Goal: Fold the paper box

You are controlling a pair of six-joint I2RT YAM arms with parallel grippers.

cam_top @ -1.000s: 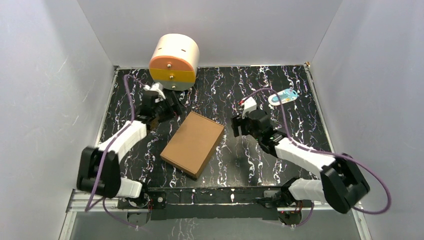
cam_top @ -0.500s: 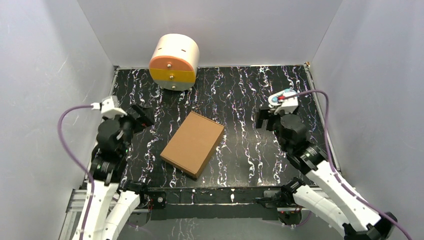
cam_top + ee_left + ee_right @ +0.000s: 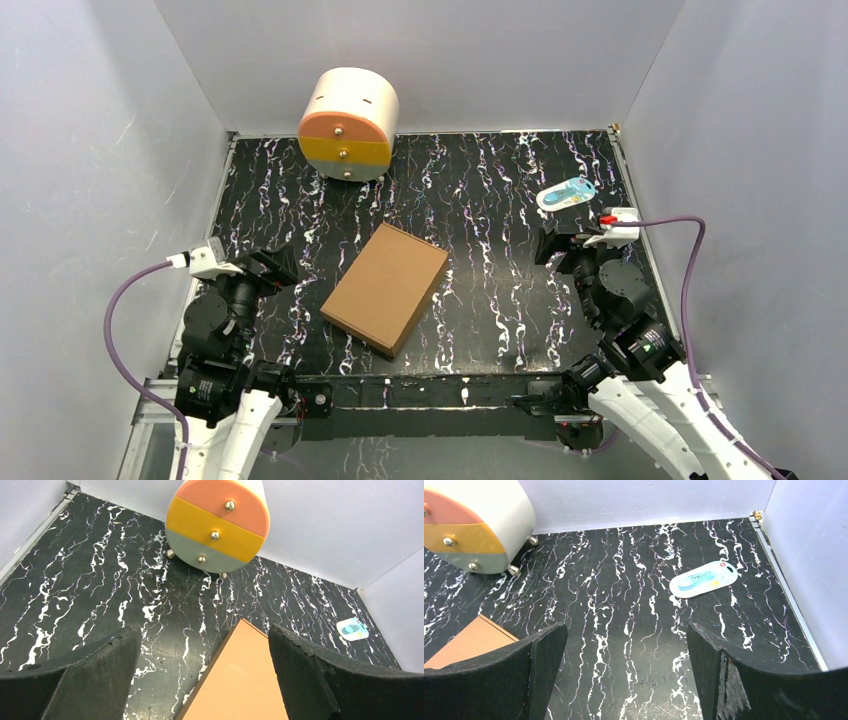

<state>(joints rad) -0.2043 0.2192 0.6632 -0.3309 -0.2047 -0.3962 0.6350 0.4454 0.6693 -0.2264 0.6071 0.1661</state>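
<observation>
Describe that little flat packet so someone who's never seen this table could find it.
On the black marbled table, look toward the far right corner, opposite the round drawer drum. The packet lies flat there near the right wall. It is small, white and oval with light blue print, unlike the big brown box in the middle.
</observation>
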